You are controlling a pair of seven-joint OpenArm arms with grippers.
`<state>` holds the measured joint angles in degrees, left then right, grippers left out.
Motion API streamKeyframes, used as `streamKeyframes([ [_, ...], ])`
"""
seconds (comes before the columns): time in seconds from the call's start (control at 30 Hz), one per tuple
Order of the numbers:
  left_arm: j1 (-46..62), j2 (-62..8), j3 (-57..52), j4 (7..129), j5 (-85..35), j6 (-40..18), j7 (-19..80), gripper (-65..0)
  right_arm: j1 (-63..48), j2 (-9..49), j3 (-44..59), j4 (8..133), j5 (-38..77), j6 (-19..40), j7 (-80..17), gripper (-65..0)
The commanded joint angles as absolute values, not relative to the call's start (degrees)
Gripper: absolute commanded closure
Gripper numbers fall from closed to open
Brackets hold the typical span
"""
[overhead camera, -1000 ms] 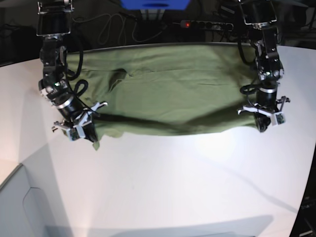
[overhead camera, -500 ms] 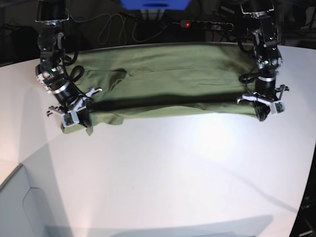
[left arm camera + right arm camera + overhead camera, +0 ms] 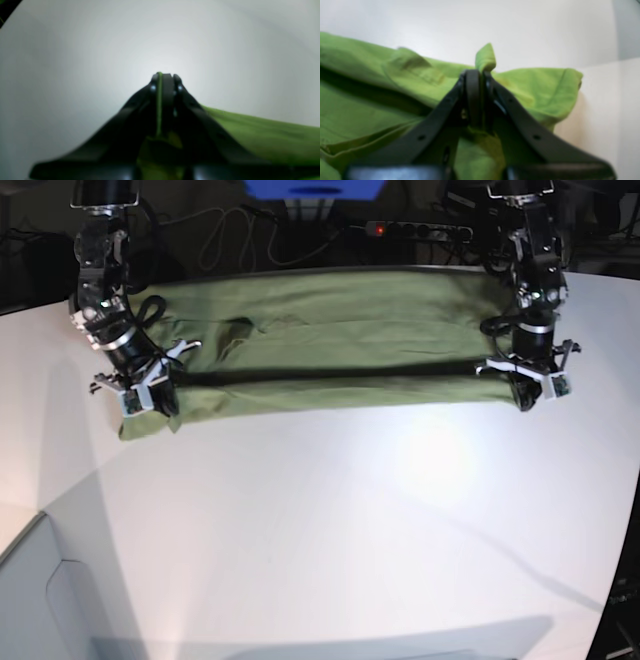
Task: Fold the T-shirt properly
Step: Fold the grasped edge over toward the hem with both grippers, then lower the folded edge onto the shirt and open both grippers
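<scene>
Left gripper, right gripper clamped on T-shirt hem, carried farther back, fold narrower

T-shirt spread across table, power strip behind — grippers at each end

White table, black power strip with cables behind.

T-shirt neck tag hidden.
</scene>
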<state>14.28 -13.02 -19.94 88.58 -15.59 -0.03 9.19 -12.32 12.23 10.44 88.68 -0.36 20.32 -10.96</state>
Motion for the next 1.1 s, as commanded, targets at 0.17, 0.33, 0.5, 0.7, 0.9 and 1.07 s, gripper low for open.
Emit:
streamKeyframes([
  [0.17, 14.99, -12.53, -20.26, 89.54, -15.52, 0.04, 7.69, 0.0, -12.88, 11.3, 11.47, 89.89, 0.31, 20.35, -9.63, 0.0],
  [0.33, 15.08, -12.09, -20.26, 89.45, -15.52, 0.04, 7.69, 0.0, -13.93, 9.54, 14.11, 89.89, 0.31, 20.35, -9.63, 0.0],
  [0.5, 15.6, -12.09, -20.26, 89.45, -15.52, 0.04, 7.69, 0.0, -14.46, 9.1, 14.64, 89.89, 0.31, 20.35, -9.63, 0.0],
  [0.7, 15.78, -12.09, -20.26, 89.45, -15.69, 0.04, 7.69, 0.0, -15.96, 9.1, 14.55, 91.74, 0.31, 20.35, -9.54, 0.0],
  [0.9, 16.92, -12.09, -20.26, 89.45, -15.69, 0.04, 7.69, 0.0, -16.92, 9.01, 14.55, 93.14, 0.22, 20.35, -9.54, 0.0],
  [1.07, 17.1, -12.0, -20.26, 89.45, -15.78, 0.04, 7.69, 0.0, -17.19, 9.01, 14.55, 93.05, 0.13, 20.35, -9.54, 0.0],
])
